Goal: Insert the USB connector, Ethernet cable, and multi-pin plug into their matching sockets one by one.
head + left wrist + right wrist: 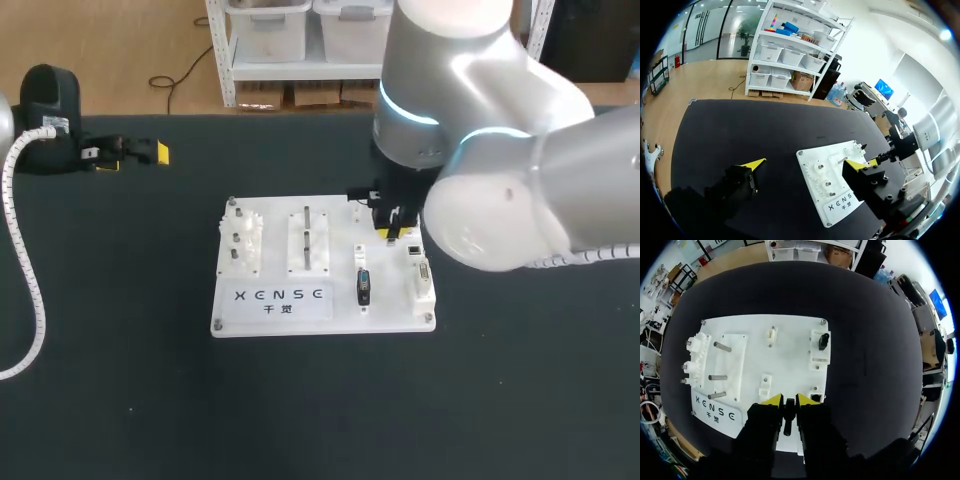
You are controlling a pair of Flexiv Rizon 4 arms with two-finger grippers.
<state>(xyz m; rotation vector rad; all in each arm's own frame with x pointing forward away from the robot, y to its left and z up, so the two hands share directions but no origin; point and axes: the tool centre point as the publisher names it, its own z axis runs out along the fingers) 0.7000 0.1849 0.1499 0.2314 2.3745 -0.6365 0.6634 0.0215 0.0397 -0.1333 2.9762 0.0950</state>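
Right gripper (pixel 789 400) clamps one black plug (pixel 788 416) above the white board (pixel 790 340) bearing one seated connector (pixel 823 341); left gripper (pixel 806 164) gapes.

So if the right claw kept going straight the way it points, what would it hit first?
Probably the white board: the right gripper, shut on a black plug, points down at it beside a small socket. The plug would touch first; exact alignment is unclear.
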